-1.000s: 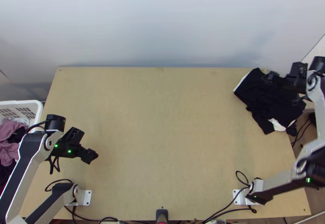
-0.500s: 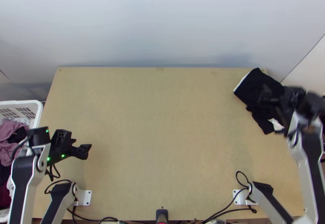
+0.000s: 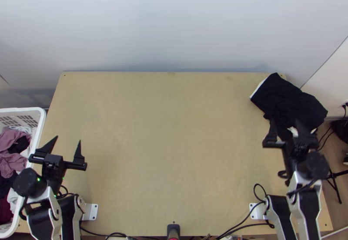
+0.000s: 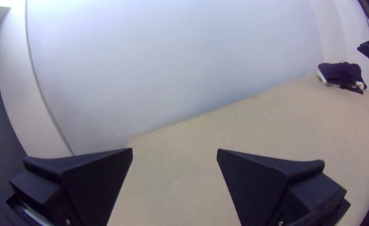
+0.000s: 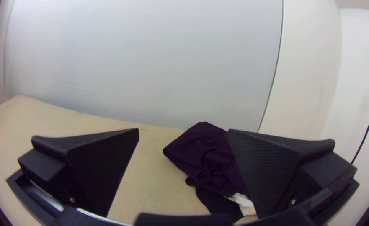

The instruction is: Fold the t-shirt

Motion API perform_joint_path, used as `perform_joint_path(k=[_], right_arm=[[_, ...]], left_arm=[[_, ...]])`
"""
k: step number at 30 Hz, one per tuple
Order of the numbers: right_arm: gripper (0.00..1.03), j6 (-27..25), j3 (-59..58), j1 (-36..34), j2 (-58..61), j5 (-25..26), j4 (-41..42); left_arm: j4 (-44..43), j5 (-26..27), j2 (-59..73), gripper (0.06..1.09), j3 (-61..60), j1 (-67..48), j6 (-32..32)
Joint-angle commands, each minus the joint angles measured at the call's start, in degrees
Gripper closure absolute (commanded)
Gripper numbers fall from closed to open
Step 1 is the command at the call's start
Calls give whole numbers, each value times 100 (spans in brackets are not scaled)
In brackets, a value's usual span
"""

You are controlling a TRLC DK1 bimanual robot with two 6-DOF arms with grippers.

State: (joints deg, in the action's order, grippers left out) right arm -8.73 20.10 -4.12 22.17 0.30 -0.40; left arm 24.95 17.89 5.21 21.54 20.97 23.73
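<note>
1. Top view: I see the dark cloth at the far right corner of the counter, loosely folded and rumpled, with white showing at its edges. I take it for the t-shirt, though I can't be certain. My right hand is much the nearer, its fingers spread and aimed at the far edge. From there the cloth lies ahead and a little rightward, its long axis slanting across my line, so I'd judge a turn of the wrist is needed to grip it squarely. My left hand is well apart from it, also spread, beside the basket.

2. Left wrist view: The fingers stand wide apart with nothing between them; the cloth is far off across the counter.

3. Right wrist view: These fingers are apart too, gripping nothing. The cloth lies beyond them, partly behind one finger.
</note>
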Motion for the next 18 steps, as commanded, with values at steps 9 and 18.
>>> perform_joint_path(k=[9,18], right_arm=[[5,-348,-1834,298,-2217,50,181],[4,-902,-1966,368,-2191,67,-39]], left_arm=[[-1203,338,-539,10,-1301,-93,-791],[-1458,338,-539,10,-1811,-287,-676]])
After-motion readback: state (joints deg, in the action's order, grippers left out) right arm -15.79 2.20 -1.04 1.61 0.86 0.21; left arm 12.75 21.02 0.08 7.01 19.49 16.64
